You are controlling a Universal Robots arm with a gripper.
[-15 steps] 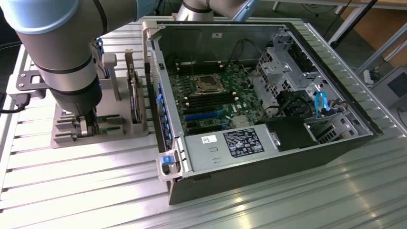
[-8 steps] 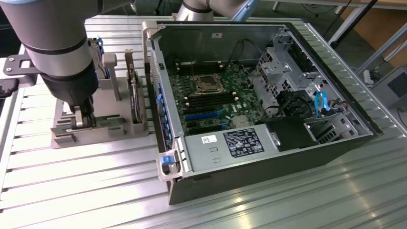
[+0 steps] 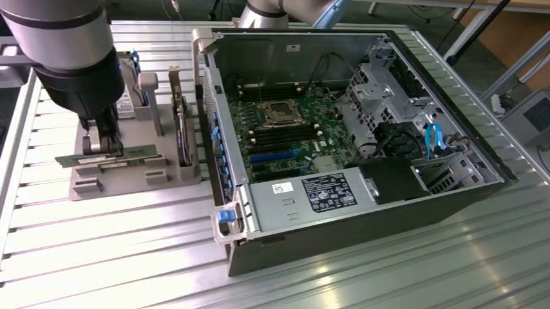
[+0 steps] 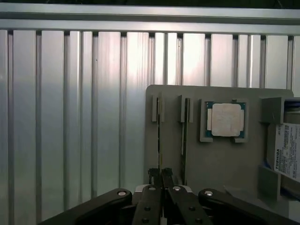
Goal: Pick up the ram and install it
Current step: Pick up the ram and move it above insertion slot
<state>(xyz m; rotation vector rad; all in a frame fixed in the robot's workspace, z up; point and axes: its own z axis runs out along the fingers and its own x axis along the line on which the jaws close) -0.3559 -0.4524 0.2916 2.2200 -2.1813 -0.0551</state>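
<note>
Pinching one ram [image 4: 159,136] by its thin edge, the gripper's [image 4: 161,172] fingers are closed on it at the grey holder [image 4: 220,159] on the counter [image 4: 70,117]. A second, matching stick [image 4: 185,136] stands on edge just beside it; farther along sit one processor [image 4: 226,119] and one hard drive [image 4: 287,150].

Item one: my arm [image 3: 64,32], at ten o'clock in the exterior view, is a thick round tube, light grey and smooth.

Item two: a black collar [image 3: 73,87] caps the arm at its six o'clock end and narrows to a slimmer black wrist.

Item three: a second grey link [image 3: 288,9] at twelve o'clock has the same finish.

Item four: my gripper [image 4: 161,172] is built of flat black link bars. Four bright round pins [image 4: 122,192] cross its knuckles, with smaller dark screws [image 4: 146,208] sunk into the inner bars. A pale plate [image 4: 140,189] shows between the bars.
</note>
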